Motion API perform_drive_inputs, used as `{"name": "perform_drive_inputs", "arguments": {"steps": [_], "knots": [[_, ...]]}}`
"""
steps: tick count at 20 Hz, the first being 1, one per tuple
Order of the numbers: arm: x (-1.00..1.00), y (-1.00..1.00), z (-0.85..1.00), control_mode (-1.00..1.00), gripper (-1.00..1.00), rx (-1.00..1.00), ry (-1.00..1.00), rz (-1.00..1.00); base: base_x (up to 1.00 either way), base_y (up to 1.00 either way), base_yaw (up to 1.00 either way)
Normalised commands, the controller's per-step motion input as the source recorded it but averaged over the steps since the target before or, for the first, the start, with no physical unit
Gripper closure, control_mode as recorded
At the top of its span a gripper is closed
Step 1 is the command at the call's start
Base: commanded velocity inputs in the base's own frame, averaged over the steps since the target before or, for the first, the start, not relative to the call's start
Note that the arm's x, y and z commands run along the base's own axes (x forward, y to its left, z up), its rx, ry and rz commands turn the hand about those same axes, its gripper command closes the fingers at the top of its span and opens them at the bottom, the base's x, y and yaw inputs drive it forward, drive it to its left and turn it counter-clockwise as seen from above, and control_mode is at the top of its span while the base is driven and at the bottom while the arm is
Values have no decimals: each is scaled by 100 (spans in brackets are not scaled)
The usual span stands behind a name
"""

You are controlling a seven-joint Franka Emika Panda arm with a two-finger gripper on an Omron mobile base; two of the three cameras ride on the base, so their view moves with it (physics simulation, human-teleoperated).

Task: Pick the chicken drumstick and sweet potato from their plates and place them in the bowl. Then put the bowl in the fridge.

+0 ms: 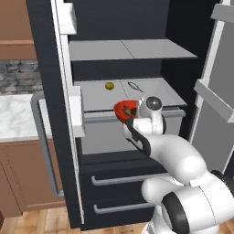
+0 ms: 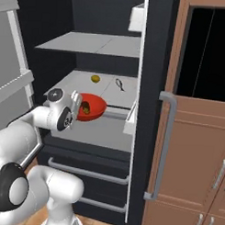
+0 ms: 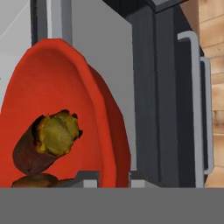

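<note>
The task was near its end. The gripper (image 3: 113,177) was closed on the rim of the red bowl (image 2: 92,106), with one finger on each side of the rim. The sweet potato (image 3: 46,146) lay inside the bowl, and a brown piece below it was perhaps the drumstick. The bowl was at the near edge of the middle shelf (image 1: 160,93) of the open fridge (image 1: 50,109). I judged that only setting it down and letting go was left.

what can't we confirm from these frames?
- Drumstick: in the hand view only a brown sliver sits below the sweet potato, cut off by the grey band.
- Bowl: left base view, the arm covers its right side.
- Two small things on the fridge shelf: too small to identify.
</note>
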Motion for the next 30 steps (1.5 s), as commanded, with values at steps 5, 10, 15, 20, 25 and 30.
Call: {"name": "perform_drive_inputs", "arguments": {"steps": [5, 10, 15, 20, 25, 30], "knots": [[0, 0, 0, 100, 100, 0, 0, 0, -10, 20, 5], [0, 0, 0, 100, 100, 0, 0, 0, -9, -10, 24], [0, 0, 0, 100, 100, 0, 0, 0, -1, 0, 2], [0, 0, 0, 100, 100, 0, 0, 0, 0, 0, 0], [0, 0, 0, -100, 100, 0, 0, 0, 0, 0, 0], [0, 0, 0, -100, 100, 0, 0, 0, 0, 0, 0]]}}
